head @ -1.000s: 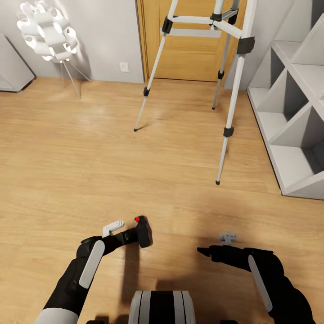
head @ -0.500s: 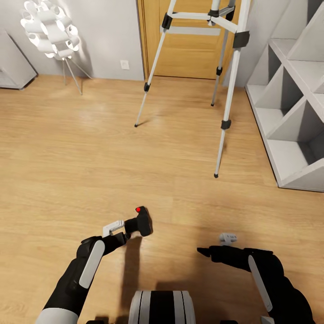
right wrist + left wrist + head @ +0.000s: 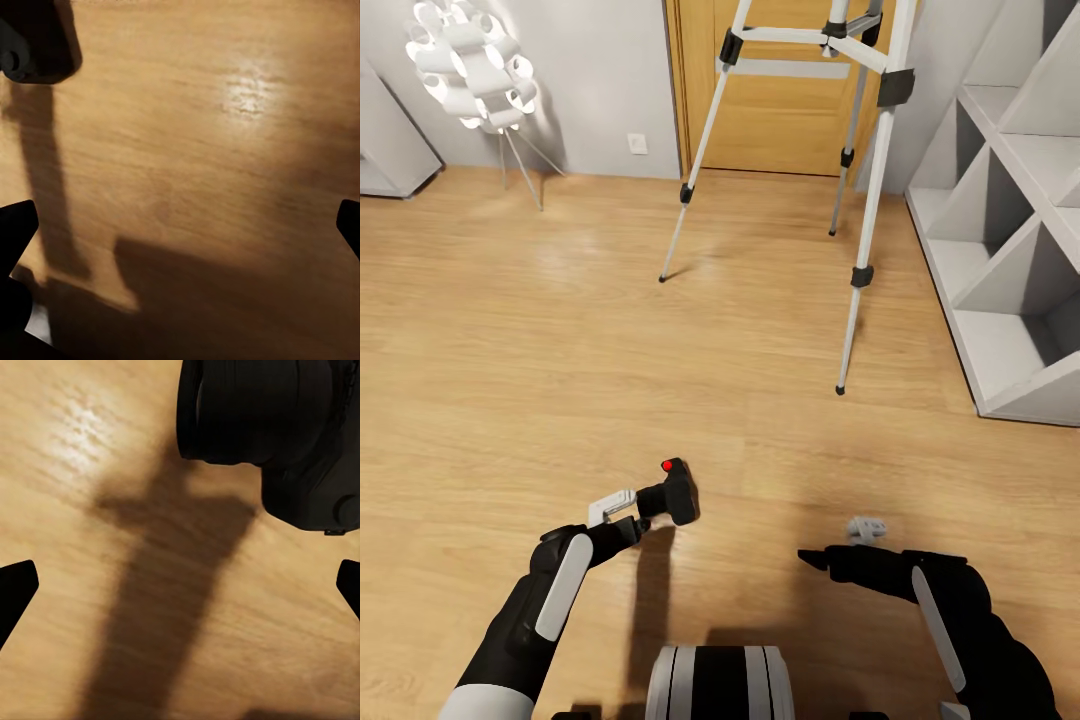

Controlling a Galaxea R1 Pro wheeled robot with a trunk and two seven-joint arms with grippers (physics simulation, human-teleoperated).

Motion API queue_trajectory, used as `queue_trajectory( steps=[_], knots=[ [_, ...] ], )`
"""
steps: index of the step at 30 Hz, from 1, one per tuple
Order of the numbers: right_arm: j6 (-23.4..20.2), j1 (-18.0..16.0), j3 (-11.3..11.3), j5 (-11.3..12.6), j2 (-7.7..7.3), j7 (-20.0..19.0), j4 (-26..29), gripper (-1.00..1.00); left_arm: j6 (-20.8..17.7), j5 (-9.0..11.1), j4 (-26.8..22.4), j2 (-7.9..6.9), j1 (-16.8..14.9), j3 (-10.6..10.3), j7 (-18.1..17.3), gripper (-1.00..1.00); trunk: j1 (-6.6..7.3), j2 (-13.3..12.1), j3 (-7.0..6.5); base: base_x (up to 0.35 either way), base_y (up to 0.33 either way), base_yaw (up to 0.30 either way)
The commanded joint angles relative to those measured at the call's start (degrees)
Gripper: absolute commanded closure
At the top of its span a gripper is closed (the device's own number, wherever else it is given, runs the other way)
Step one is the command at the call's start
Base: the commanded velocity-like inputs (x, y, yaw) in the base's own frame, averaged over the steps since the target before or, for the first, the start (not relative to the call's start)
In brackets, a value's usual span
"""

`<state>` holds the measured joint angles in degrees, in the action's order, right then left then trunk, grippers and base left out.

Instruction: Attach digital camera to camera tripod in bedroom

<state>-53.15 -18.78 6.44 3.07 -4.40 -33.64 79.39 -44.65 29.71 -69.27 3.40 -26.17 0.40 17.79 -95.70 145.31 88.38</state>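
No writing readable; your left tool (image 3: 643, 510) is open and empty beside the black, red-buttoned digital camera (image 3: 671, 493) lower centre; right tool (image 3: 807, 560) spread, empty.

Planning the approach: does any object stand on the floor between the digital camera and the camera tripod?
Nothing visible: only bare wood floor lies between the digital camera, at the left hand, and the camera tripod.

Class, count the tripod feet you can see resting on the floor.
3: the camera tripod has one foot left, one nearest the robot, one by the door.
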Motion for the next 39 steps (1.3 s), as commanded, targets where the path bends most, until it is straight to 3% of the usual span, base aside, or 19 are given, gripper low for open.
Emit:
queue_trajectory(
  steps=[1,22,31,39],
  knots=[
    [-0.41,-0.03,0.06,0.31,0.0,0.02,0.02,-1.0,-0.17,0.61,-0.05,0.03,-0.02,0.04,0.49,-1.0,0.01,0.01,0.04,0.0,0.0,-0.059],
    [-0.47,-0.03,0.09,0.46,0.01,0.1,-0.11,-1.0,-0.17,0.61,0.01,0.03,-0.02,0.04,0.49,-1.0,0.01,0.01,0.04,0.0,0.0,-0.227],
    [-0.47,-0.03,0.39,0.5,0.01,0.15,-0.07,-1.0,-0.17,0.61,0.01,0.03,-0.02,0.04,0.49,-1.0,0.01,0.01,0.04,0.0,0.0,-0.055],
    [-0.48,-0.04,2.42,0.53,0.01,0.08,-0.26,-1.0,-0.12,0.52,0.08,0.03,-0.02,0.04,0.49,-1.0,0.01,0.01,0.04,0.0,0.0,-0.005]
  ],
)
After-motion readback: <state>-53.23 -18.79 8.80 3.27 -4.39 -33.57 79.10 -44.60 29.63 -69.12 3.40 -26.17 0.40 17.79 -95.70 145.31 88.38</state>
